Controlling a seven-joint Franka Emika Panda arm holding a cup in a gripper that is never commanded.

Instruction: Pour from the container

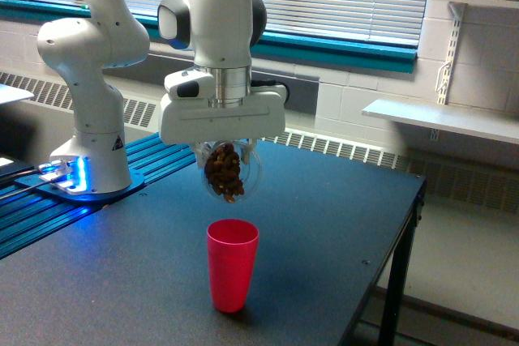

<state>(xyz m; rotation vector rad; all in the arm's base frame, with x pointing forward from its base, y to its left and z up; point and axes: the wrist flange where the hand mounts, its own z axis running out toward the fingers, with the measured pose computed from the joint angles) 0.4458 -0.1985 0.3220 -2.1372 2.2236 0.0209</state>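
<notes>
Above red cup (232,263), tipped container (230,171).

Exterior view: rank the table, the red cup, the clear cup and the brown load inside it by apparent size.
1. Table, by far the largest.
2. Red cup and clear cup: they look alike; the gripper hides part of the clear cup, so I won't rank them.
3. Brown load, smallest.

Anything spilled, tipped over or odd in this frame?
Nothing stands out. The gripper holds the clear cup of brown pieces tilted above the upright red cup; no pieces lie on the dark table.
</notes>
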